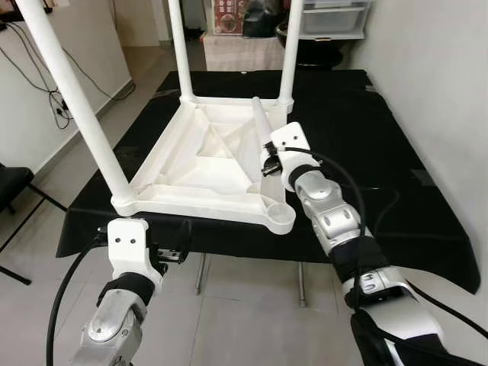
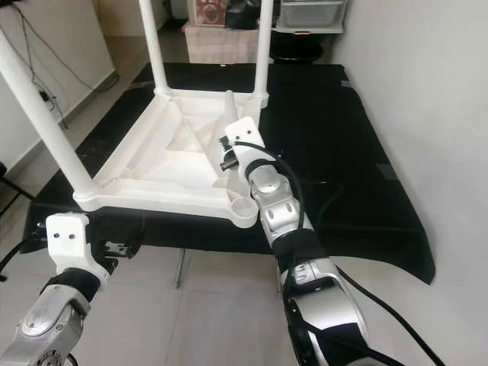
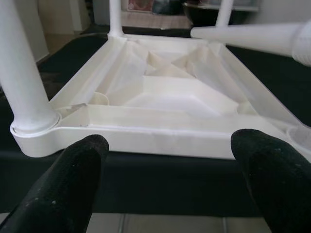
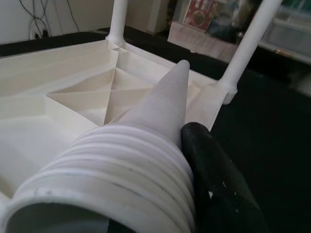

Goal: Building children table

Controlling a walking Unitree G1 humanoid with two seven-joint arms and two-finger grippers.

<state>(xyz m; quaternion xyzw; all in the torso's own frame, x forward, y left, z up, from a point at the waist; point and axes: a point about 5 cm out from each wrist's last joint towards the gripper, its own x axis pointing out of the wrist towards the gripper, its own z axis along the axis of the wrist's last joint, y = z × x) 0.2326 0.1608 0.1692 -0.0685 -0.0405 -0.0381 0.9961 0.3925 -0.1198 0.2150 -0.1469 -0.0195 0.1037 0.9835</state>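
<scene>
My right gripper clamps a tapered white leg, ribbed at its end, over the upturned plastic tabletop. My left gripper gapes empty before its rim.

No legible text, label, brand, number or sign was found on any surface. A red-and-white printed item stood at the far end of the room beyond the black-covered table; its print was too small and blurred to read. The same item appeared in the right wrist view, again unreadable.
</scene>
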